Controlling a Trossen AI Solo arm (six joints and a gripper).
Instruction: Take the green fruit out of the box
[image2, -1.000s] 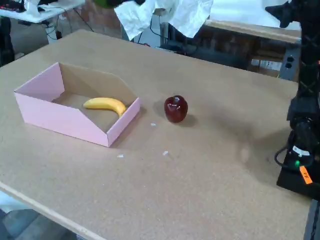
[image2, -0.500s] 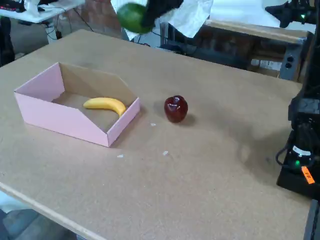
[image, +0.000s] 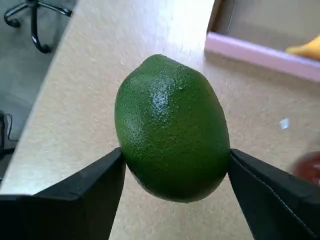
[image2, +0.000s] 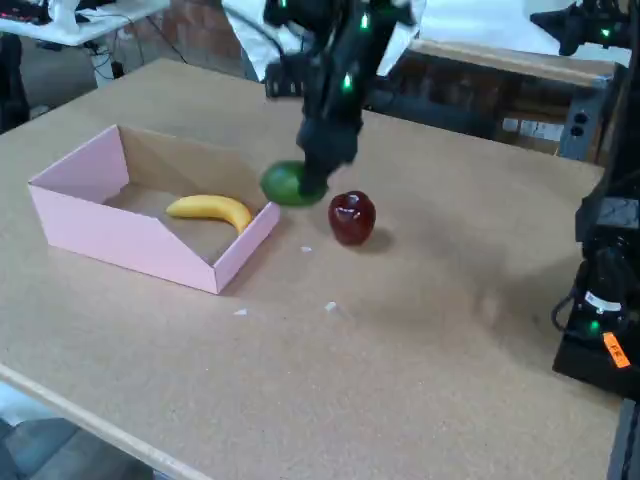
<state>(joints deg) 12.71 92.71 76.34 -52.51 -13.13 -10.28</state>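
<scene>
where the counter (image2: 400, 350) runs nearest the fixed camera it lies bare but for a few small pale scraps (image2: 330, 307), which sit in front of the box (image2: 130, 240), off its right front corner. the box itself is a shallow pink tray with a brown inside, standing toward the left of the counter, and a yellow banana (image2: 210, 210) lies inside it near its right wall. just right of the box, apart from it, a dark red apple (image2: 352, 218) stands upright on the counter. between the box's right wall and the apple, a little farther back, the green fruit (image2: 285, 184) hangs outside the box, well above the counter, clear of the surface. the fingers (image: 100, 185) of the gripper (image2: 312, 170) are closed onto the fruit's two sides, pressed against its pebbled skin, as the wrist view shows, with the box's pink wall and a tip of the banana seen beyond it. behind the box, past the counter's far edge, crumpled white sheets (image2: 380, 30) hang over another bench.
</scene>
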